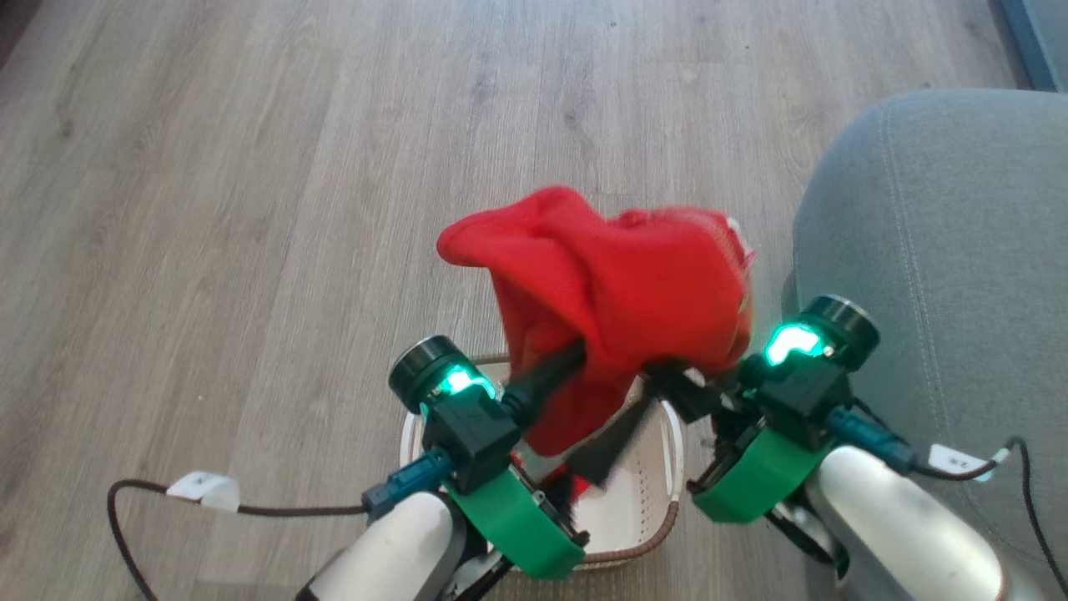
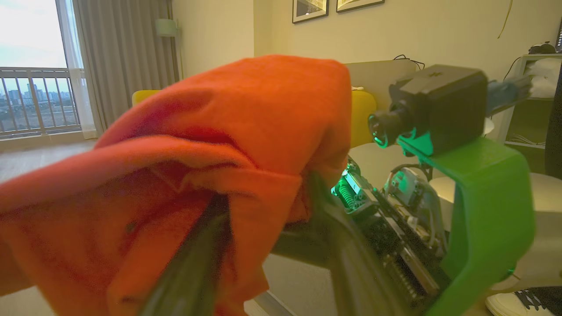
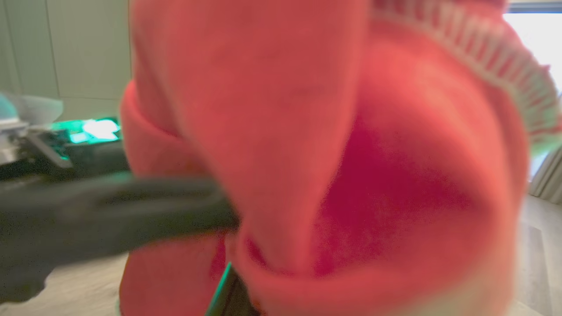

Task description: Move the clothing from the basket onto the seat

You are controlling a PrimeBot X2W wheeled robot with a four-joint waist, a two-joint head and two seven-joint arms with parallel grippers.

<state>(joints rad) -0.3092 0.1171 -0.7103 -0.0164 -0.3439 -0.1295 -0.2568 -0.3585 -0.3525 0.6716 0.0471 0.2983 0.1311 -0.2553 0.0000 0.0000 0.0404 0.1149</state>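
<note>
- Garment (image 1: 617,284) hangs bunched in the air above the basket (image 1: 642,547), between your two grippers. The seat (image 1: 934,250) lies off to the right, and none of the cloth is on it yet.
- Your left gripper (image 2: 268,193) has its fingers apart, and the cloth is only draped over one finger. That looks like no real hold, so any tilt can let the cloth slide off.
- Your right gripper (image 1: 680,380) is blurred, but it is clamped on fabric. If it has only an edge, the garment likely drops into the basket or onto the floor (image 1: 250,209).
- A fold hanging low may snag the basket rim and drag the basket along as you swing right.
- Cloth blocks much of what you see along either gripper, so the garment could land short of the seat's edge.
</note>
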